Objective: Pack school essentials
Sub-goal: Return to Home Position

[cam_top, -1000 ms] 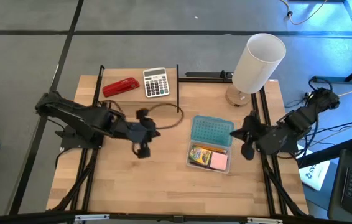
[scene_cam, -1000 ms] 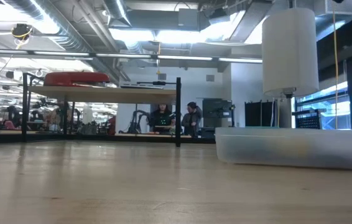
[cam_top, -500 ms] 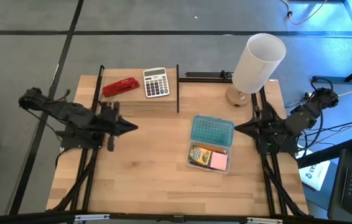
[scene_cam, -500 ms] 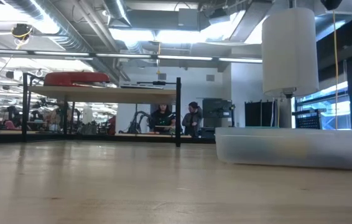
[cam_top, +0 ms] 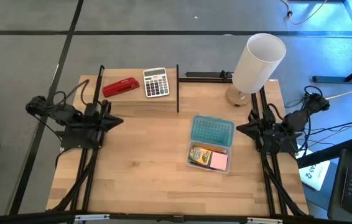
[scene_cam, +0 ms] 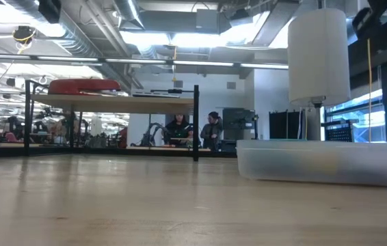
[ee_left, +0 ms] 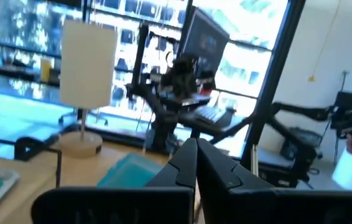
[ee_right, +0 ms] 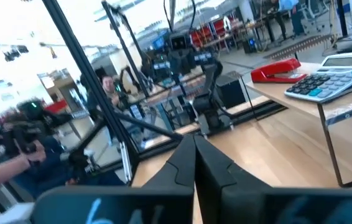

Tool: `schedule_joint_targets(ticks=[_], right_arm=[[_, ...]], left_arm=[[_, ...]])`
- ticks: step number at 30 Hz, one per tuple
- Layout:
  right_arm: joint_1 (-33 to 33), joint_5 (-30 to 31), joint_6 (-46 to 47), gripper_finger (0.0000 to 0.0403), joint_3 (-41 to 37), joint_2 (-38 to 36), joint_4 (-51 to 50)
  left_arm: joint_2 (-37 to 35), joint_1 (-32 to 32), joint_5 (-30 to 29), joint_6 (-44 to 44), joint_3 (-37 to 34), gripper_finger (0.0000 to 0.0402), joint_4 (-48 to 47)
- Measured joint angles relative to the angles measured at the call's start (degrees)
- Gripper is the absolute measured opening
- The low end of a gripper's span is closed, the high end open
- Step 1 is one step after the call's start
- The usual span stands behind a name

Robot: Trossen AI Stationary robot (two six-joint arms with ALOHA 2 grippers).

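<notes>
On the tabletop, at about 4 o'clock from its middle, the open supply box holds the crayon box with the pink note pad just beside it. I cannot make out anything else inside. Its blue lid lies flat at the tray's 12 o'clock. The box looks like light, stiff, slick plastic, and the lid's free far edge is probably the best place to take hold. At 9 o'clock the left tool sits folded at the edge with its fingers pressed together and nothing between them. At 3 o'clock the right tool is the same. Farther off, a shelf at 11 o'clock carries the red stapler and grey calculator. A lamp stands at 1 o'clock.
</notes>
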Motion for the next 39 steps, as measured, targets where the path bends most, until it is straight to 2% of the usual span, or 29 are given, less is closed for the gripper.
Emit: schedule_joint_targets(ticks=[8, 17, 25, 33, 39], right_arm=[[0.00, 0.10, 0.13, 0.0001, -5.47, -8.96, 0.88], [-0.03, 0.94, -4.19, 0.0000, -9.16, -17.41, 1.09], [-0.07, 1.96, -5.45, 0.0000, -9.31, -17.24, 0.44], [-0.07, 1.29, -2.55, 0.0000, -9.31, -17.11, -4.22], [-0.07, 0.11, -3.71, 0.0000, -9.31, -17.11, -6.32]], left_arm=[[-13.98, -0.02, -0.01, 2.23, -5.82, 0.0000, 0.68], [-13.72, -0.04, -0.39, 3.79, -7.22, 0.0000, 0.07], [-13.71, -0.04, -0.15, 5.20, -7.17, 0.0000, -1.07], [-13.71, -0.04, -0.11, 5.45, -7.18, 0.0000, -4.53], [-13.71, -0.04, -0.70, 6.63, -13.44, 0.0000, 1.54]])
